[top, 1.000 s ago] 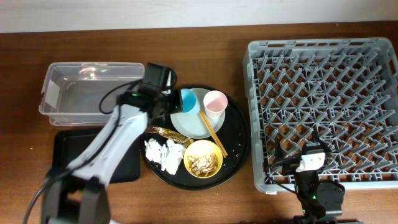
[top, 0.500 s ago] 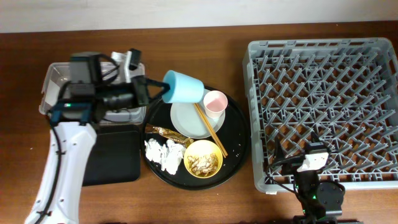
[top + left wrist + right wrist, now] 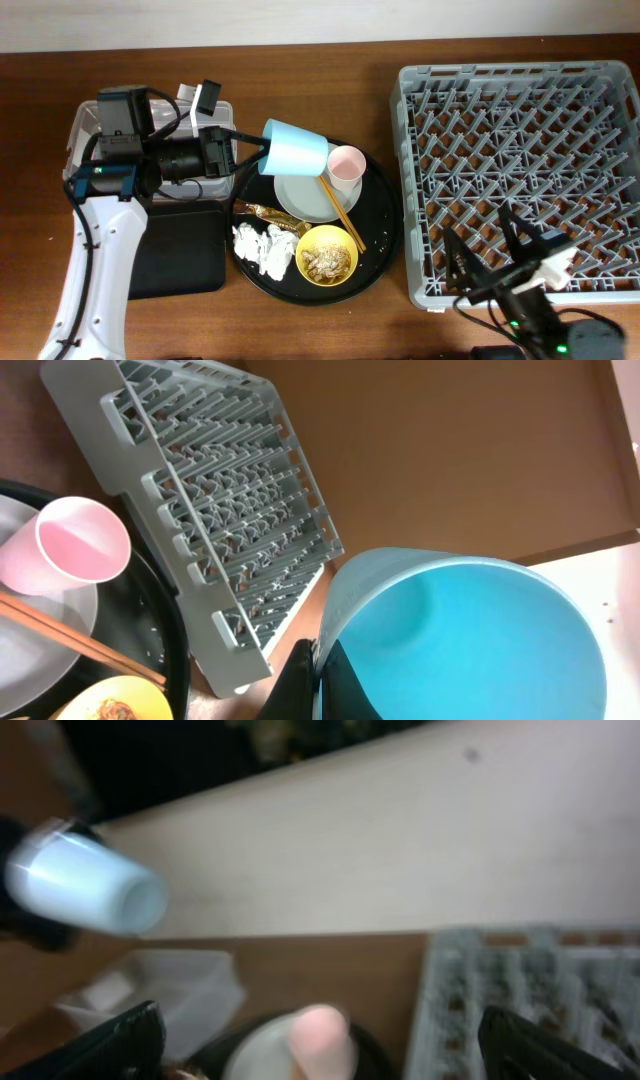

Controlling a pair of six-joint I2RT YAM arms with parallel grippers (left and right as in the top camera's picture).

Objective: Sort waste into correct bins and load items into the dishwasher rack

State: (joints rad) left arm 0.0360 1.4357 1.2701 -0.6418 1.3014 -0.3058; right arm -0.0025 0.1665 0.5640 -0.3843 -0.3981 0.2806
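My left gripper (image 3: 262,151) is shut on the rim of the light-blue cup (image 3: 296,149) and holds it tipped on its side above the far left of the round black tray (image 3: 385,228). In the left wrist view the fingers (image 3: 300,682) pinch the cup's wall (image 3: 470,635). On the tray are the pink cup (image 3: 346,163), white plate (image 3: 303,195), chopsticks (image 3: 343,210), yellow bowl (image 3: 327,255) with food scraps, white tissues (image 3: 262,248) and a gold wrapper (image 3: 268,213). My right gripper (image 3: 488,250) is open and empty over the grey rack's (image 3: 520,150) near left corner.
The clear tub (image 3: 85,150) stands at the far left, partly under my left arm. The shallow black tray (image 3: 185,260) lies in front of it. The right wrist view is blurred and shows the blue cup (image 3: 85,885), pink cup (image 3: 318,1035) and rack (image 3: 530,990).
My left gripper has lifted the light-blue cup off the plate and tipped it sideways. My right arm has risen and tilted up over the rack's front edge.
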